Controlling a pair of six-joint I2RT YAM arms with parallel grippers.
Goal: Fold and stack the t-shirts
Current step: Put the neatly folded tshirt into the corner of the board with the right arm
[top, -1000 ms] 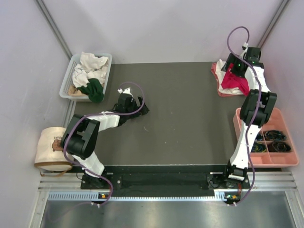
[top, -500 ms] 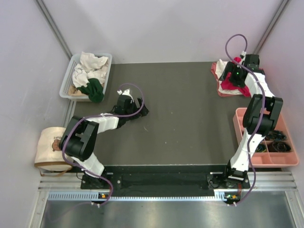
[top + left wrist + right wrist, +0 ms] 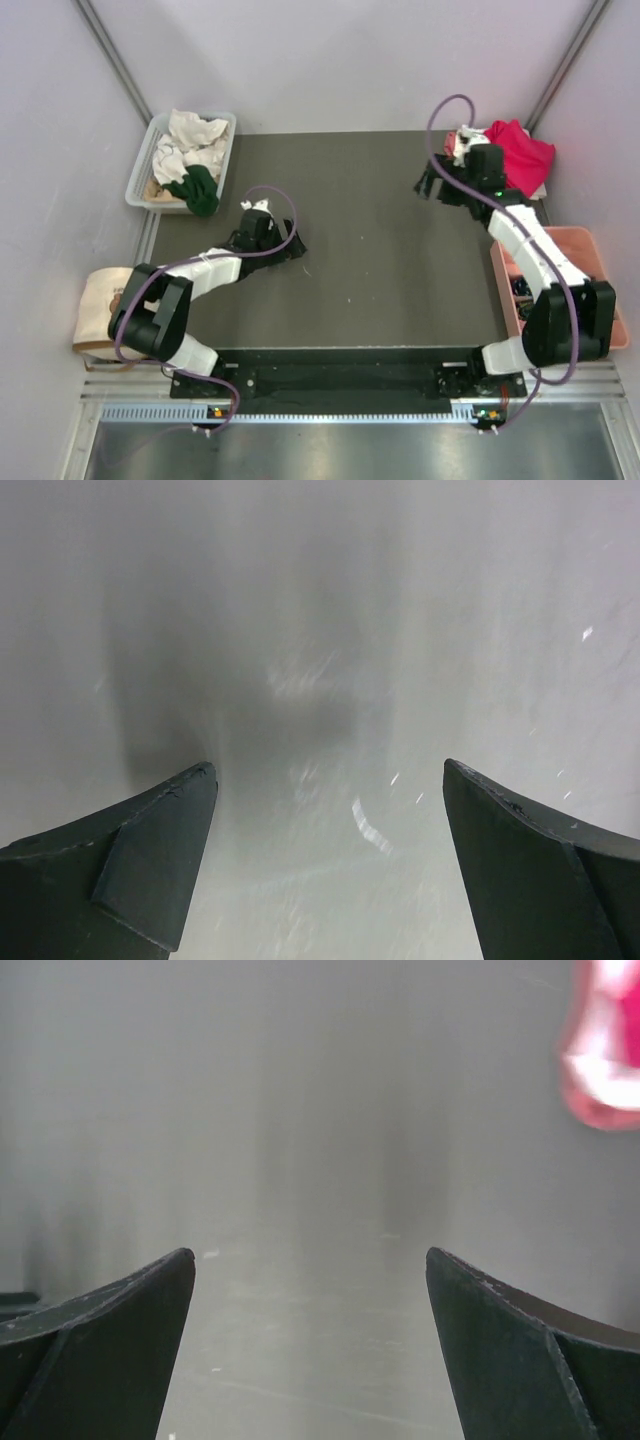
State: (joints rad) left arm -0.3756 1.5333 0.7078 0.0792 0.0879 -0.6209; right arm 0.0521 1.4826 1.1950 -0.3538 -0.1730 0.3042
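**Inventory: worktop, both end effectors unloaded**

1. Left end effector point(image 3: 290, 243) point(image 3: 327, 768): I read it low over the left-centre of the dark worktop point(image 3: 380, 260). The fingers are spread apart with nothing between them. My wrist view shows only blurred grey surface in the gap.
2. Right end effector point(image 3: 428, 185) point(image 3: 308, 1252): it sits in the upper right of the overhead view, over bare worktop. The fingers are parted and hold nothing.
3. Crimson-red t-shirt point(image 3: 522, 150) point(image 3: 605, 1060): it lies bunched at the upper right corner of the worktop, just right of the right arm and apart from its fingers. It shows as a pink-red blur at the upper right of my right wrist view. A scrap of white cloth point(image 3: 462, 138) pokes out at its left edge.
4. White basket point(image 3: 137, 175): it stands off the worktop's upper left corner. It holds crumpled cream-white t-shirts point(image 3: 195, 135), a dark green t-shirt point(image 3: 198, 190) draped over its near rim, and a tan one point(image 3: 155, 188).
5. Pink bin point(image 3: 585, 343): right edge, with dark items inside that I cannot identify.
6. Beige bag point(image 3: 98, 305): left edge, beside the left arm.
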